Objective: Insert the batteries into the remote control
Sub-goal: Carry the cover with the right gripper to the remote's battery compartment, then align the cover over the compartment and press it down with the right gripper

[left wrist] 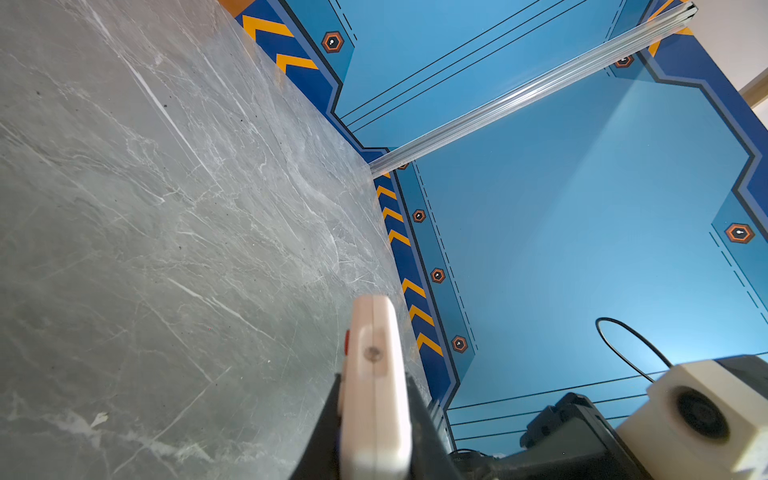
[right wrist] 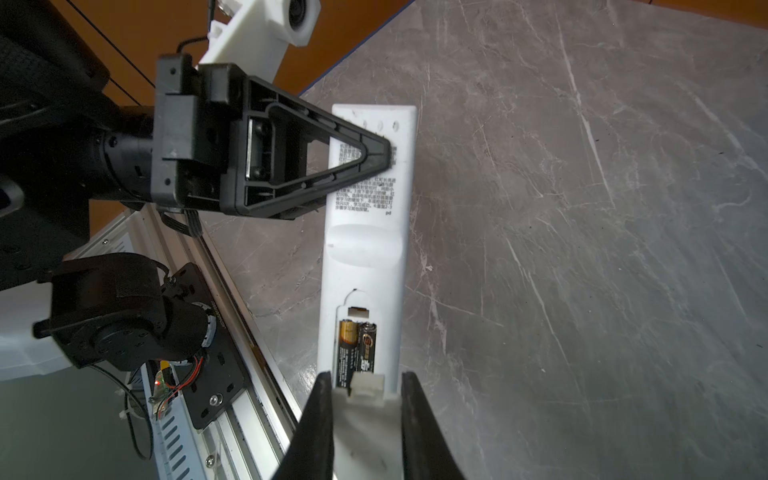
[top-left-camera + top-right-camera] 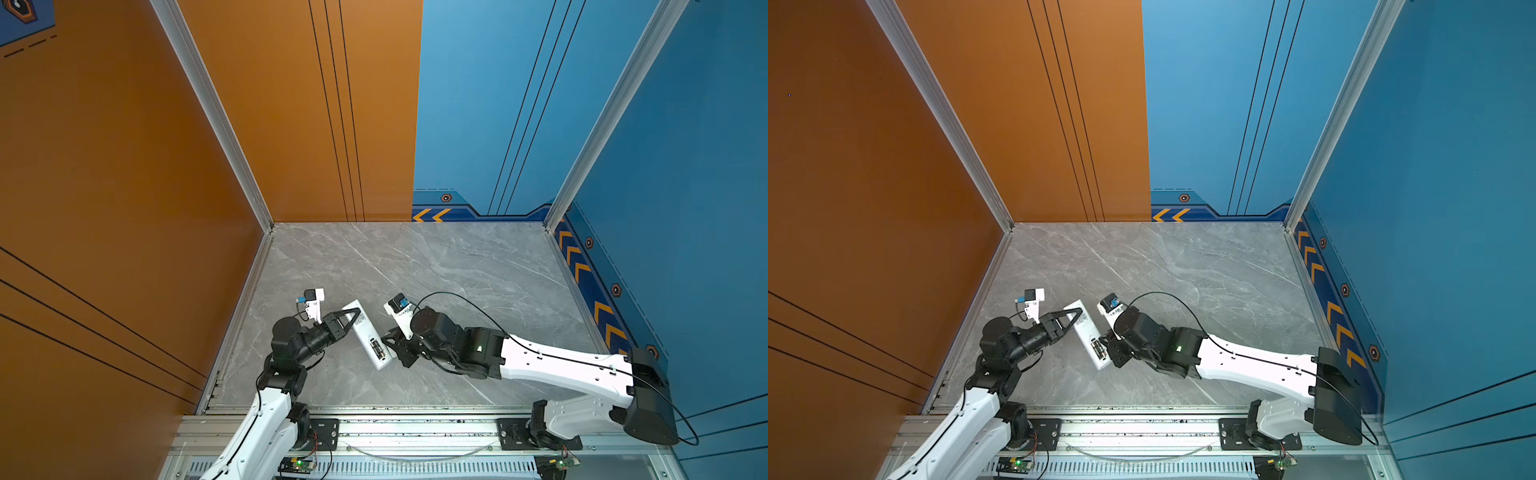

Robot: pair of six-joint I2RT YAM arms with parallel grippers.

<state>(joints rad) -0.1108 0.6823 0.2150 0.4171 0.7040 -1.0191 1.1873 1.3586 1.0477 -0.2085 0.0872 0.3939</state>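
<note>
The white remote control (image 3: 365, 332) (image 3: 1086, 328) lies back side up over the grey table (image 3: 457, 291), label showing. Its battery bay is open, and two batteries (image 2: 356, 345) (image 3: 376, 349), black with gold ends, sit in it side by side. My left gripper (image 3: 357, 311) (image 2: 384, 151) is shut on the remote's far end, one jaw on each face (image 1: 374, 378). My right gripper (image 2: 366, 378) (image 3: 388, 336) is shut on a small white piece with a latch tab, by its look the battery cover (image 2: 365, 388). That piece meets the bay's near end.
Orange wall (image 3: 124, 187) on the left, blue wall on the right, the back wall half orange, half blue. An aluminium rail (image 3: 415, 428) with both arm bases runs along the table's front edge. The right arm's black cable (image 3: 465, 301) loops over the table.
</note>
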